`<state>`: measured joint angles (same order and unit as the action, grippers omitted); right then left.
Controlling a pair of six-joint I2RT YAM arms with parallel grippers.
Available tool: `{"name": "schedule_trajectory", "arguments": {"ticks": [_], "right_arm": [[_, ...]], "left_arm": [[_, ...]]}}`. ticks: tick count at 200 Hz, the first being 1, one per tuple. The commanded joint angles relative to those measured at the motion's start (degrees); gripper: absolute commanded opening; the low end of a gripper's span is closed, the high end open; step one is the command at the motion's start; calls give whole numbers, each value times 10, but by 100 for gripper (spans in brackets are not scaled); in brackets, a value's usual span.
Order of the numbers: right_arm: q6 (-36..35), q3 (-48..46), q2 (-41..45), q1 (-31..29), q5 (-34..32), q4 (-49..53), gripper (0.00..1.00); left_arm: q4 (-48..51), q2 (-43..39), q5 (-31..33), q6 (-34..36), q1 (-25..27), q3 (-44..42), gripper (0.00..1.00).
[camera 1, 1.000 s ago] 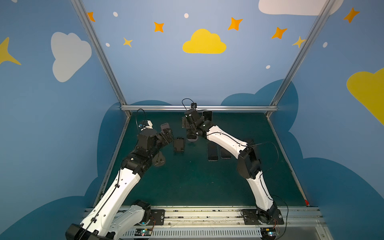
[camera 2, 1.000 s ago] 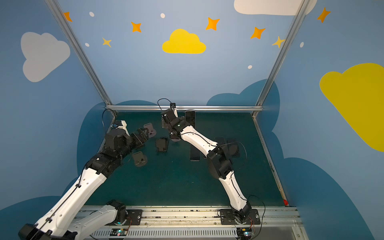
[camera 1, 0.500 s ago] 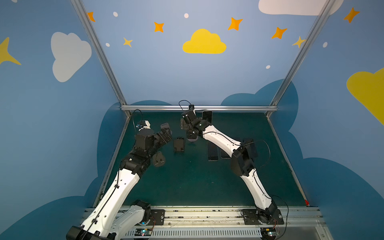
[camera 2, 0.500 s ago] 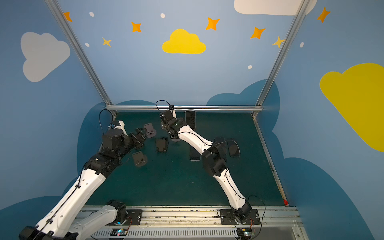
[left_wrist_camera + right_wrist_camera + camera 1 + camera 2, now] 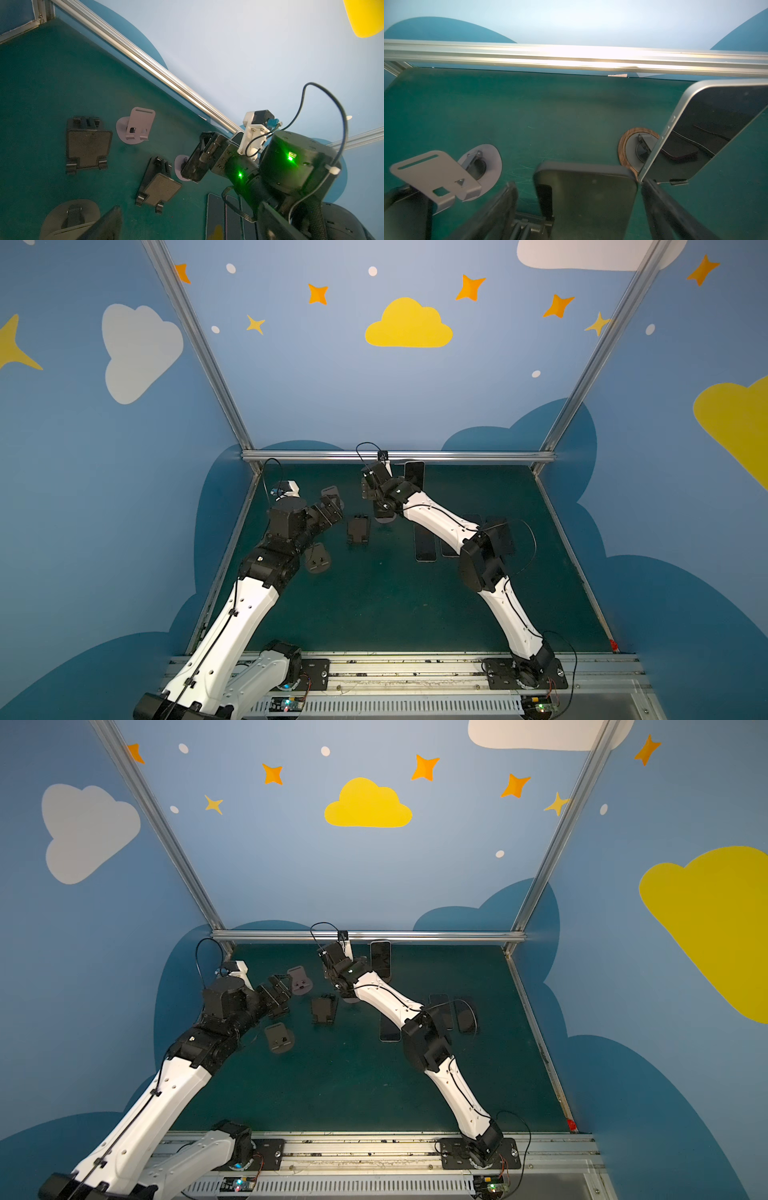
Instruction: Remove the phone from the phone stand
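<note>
Nearest the arm mounts, a round dark stand [image 5: 318, 561] is seen on the green bench [image 5: 374, 605] beside the left arm, and several phones [image 5: 424, 546] are laid flat, partly hidden behind the right arm. A little farther in, a black folding stand [image 5: 358, 530] is set between the two arms. The left end effector [image 5: 333, 505] is held above the bench with its fingers spread fully apart and nothing between them, just short of a grey stand [image 5: 330, 491]. At about the same depth the right end effector [image 5: 578, 184] is stretched across the middle and placed around the dark phone [image 5: 585, 199], which is propped upright over the pale disc base of the phone stand [image 5: 178, 166]. Its fingers are spread wide on either side of the phone: one is set against an edge, while a strip of bench is left visible at the other, so no closed grip is shown. Farthest back, a silver-edged phone [image 5: 716, 128] is leaned on a wood-ringed stand [image 5: 623, 145] near the aluminium rail [image 5: 399, 456].
</note>
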<state>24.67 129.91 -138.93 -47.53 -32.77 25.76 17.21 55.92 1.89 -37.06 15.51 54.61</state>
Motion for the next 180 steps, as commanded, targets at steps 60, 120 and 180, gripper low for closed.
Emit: {"name": "schedule_trajectory", "arguments": {"ticks": [60,120,180], "right_arm": [[0,-17,18,10,1,-20,94],[2,5,2,14,8,-24,94],[6,26,-20,16,20,-23,94]], "left_arm": [[-12,8,-16,-7,-6,-3,100],[-12,8,-18,-8,-6,-3,100],[-13,9,-20,-9,-8,-4,100]]}}
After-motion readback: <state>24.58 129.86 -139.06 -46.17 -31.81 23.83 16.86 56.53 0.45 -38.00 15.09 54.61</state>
